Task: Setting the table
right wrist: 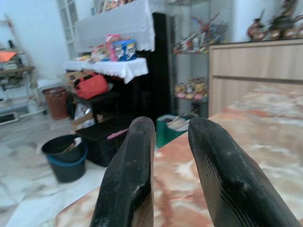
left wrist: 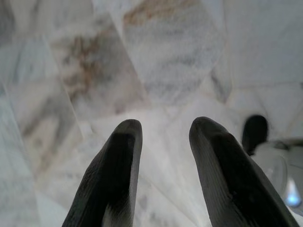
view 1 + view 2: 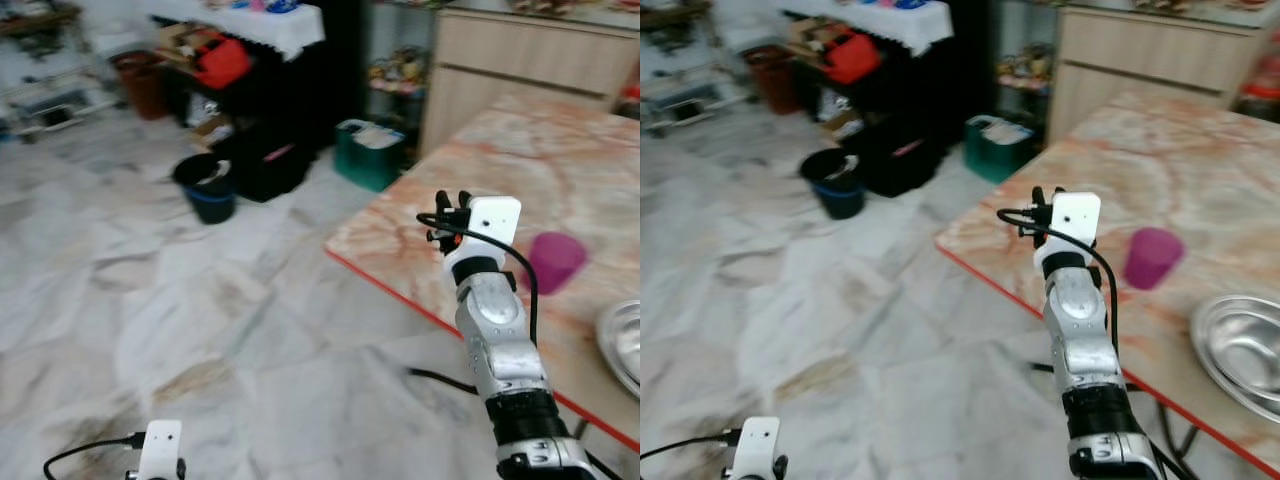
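While right gripper (image 3: 447, 212) hovers at table (image 3: 560, 150) edge, jaws parted, empty: pink cup (image 3: 553, 260) likely light, rigid; grip sidewall.

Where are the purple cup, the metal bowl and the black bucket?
purple cup (image 3: 1153, 257), right eye view, its side wall.
metal bowl (image 3: 1243, 355), right eye view, its inner wall.
black bucket (image 3: 208, 188), left eye view, its front wall.
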`<state>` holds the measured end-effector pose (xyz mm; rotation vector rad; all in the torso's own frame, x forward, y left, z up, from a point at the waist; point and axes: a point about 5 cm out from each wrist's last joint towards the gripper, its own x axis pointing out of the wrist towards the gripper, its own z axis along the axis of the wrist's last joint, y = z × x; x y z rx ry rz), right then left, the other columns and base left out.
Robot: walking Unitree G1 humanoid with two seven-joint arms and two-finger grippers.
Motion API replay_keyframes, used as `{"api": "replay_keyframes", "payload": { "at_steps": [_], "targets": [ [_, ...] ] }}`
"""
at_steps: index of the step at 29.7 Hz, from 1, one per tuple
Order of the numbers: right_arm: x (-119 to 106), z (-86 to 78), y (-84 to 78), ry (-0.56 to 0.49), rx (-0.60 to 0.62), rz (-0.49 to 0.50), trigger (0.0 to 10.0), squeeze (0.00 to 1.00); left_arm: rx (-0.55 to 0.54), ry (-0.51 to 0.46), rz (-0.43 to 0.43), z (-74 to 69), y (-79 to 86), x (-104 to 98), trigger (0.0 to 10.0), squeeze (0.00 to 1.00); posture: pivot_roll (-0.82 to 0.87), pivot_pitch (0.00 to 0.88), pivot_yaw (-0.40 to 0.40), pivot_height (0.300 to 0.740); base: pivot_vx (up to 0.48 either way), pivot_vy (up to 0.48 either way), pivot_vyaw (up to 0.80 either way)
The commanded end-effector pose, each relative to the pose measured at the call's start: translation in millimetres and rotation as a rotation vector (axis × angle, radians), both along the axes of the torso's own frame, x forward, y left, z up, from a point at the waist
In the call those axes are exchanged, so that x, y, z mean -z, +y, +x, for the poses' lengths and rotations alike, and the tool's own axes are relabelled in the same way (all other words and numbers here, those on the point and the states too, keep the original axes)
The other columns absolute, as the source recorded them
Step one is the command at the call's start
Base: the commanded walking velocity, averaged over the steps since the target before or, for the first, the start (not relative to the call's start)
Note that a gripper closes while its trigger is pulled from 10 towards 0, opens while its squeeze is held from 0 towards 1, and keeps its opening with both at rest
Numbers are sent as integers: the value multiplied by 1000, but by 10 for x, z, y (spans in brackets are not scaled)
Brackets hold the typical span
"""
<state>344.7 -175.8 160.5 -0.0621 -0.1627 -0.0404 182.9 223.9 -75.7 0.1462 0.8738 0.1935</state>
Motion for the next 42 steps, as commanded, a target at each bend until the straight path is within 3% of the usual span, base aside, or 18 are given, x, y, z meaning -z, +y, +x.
{"api": "replay_keyframes", "payload": {
  "at_steps": [1,12,14,22,26,28,31,35,37,42],
  "targets": [
    [-20,7,30,-5,-15,9,10000,0,-13,4,8,-26,29,6,10000,0,-8,34,71,740,0,0,800],
    [350,-30,-17,142,-26,-19,10000,0,-20,-2,2,-26,11,9,10000,0,-5,33,58,740,0,0,800],
    [557,-64,-61,228,-32,-33,10000,0,-35,-8,-10,-25,-2,10,10000,0,-7,30,47,740,0,0,800],
    [1031,-182,-74,439,-69,-12,10000,0,-45,-19,-41,15,-89,10,10000,0,-10,11,12,740,0,0,360],
    [1388,-358,-97,608,-76,-4,10000,0,-45,-23,-50,35,-131,9,10000,0,-11,1,-2,740,0,0,0],
    [1443,-392,-94,636,-81,-4,10000,0,-45,-23,-51,36,-134,9,10000,0,-11,1,-2,740,0,0,0],
    [1896,-796,-43,851,-160,-54,10000,0,-46,-4,-58,21,-173,29,10000,0,-12,0,-10,740,0,0,0],
    [2051,-984,-7,917,-193,-22,10000,0,-18,51,-35,-35,-191,68,10000,0,-12,0,-9,740,233,0,0],
    [2118,-1072,-28,954,-179,-51,10000,0,-31,40,-46,-38,-190,67,10000,0,-14,0,-9,740,343,0,0],
    [2185,-1178,-75,976,-144,-56,10000,0,-32,42,-46,-49,-186,71,10000,0,-12,0,-10,740,362,0,251]
  ]
}}
